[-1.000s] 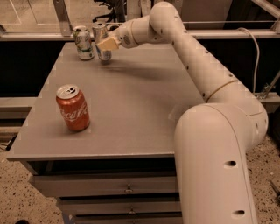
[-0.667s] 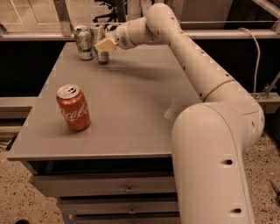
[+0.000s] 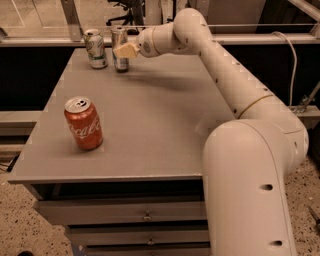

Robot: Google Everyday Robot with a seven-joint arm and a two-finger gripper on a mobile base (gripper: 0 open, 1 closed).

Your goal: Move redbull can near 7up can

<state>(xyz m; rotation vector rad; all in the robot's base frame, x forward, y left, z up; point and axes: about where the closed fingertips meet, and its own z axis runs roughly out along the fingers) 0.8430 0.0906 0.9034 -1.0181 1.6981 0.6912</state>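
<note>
Pincer (image 3: 124, 51) at slim silver redbull can (image 3: 119, 36), grip unclear, nxt to 7up can (image 3: 95, 49)

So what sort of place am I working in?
Probably an office or lab workspace: grey drawer cabinet, office chair behind, speckled floor. The claw is at the redbull can, beside the 7up can.

The gripper (image 3: 126, 50) at the far end of the table (image 3: 150, 125) hides part of the slim silver can (image 3: 119, 35) right by it, the words on the green can (image 3: 95, 48) beside it are too blurry to read, and the arm's base (image 3: 250, 200) runs off the bottom edge.
</note>
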